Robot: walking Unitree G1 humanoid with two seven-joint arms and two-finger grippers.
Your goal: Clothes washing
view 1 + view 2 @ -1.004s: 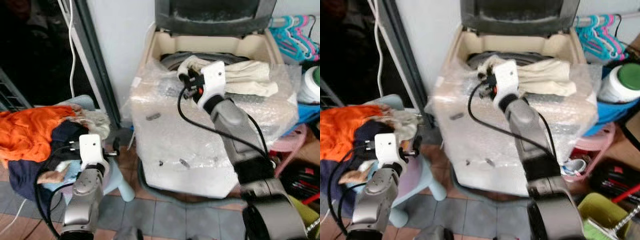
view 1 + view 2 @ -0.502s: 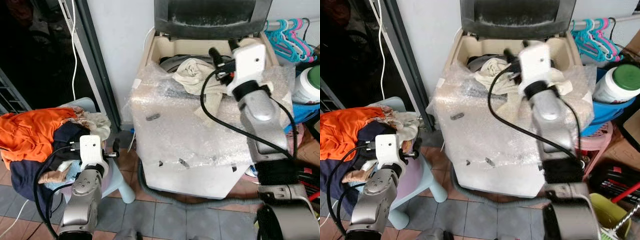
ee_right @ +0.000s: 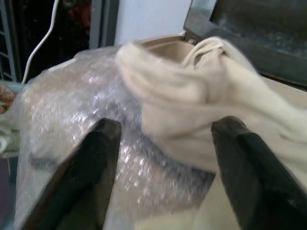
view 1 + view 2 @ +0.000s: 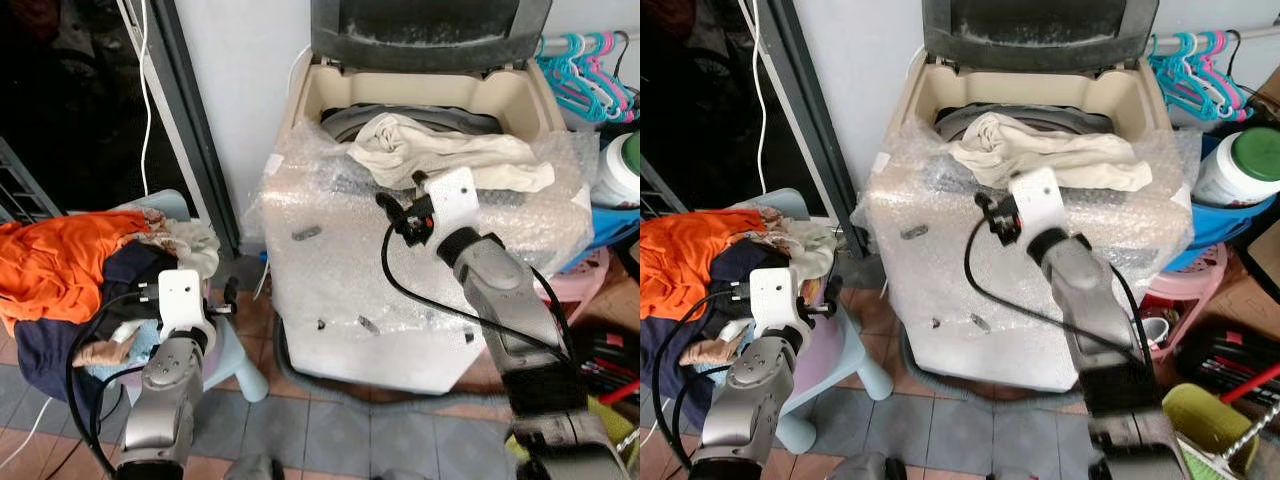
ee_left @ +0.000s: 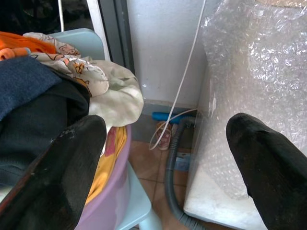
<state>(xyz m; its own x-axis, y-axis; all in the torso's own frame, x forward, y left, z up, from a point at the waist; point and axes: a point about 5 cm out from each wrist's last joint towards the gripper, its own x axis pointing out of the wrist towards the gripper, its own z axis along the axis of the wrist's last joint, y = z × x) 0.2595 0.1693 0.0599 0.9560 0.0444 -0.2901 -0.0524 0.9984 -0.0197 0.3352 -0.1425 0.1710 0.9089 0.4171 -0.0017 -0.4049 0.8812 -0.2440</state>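
The head views are showing the washing machine (image 4: 400,290) wrapped in bubble wrap, lid up, with a crumpled cream cloth (image 4: 450,155) lying over the drum's front rim. The right gripper (image 3: 163,158) is hovering just before that cloth, fingers spread wide and holding nothing. The left wrist view is revealing a grey ribbed hose (image 5: 172,182) at the machine's foot; the left gripper (image 5: 168,158) is gaping empty beside the clothes pile (image 4: 70,270)

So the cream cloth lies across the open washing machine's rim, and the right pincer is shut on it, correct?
Not quite. The cream cloth does lie across the bubble-wrapped washing machine's rim, but the right pincer is open and holds nothing, as the right wrist view shows.
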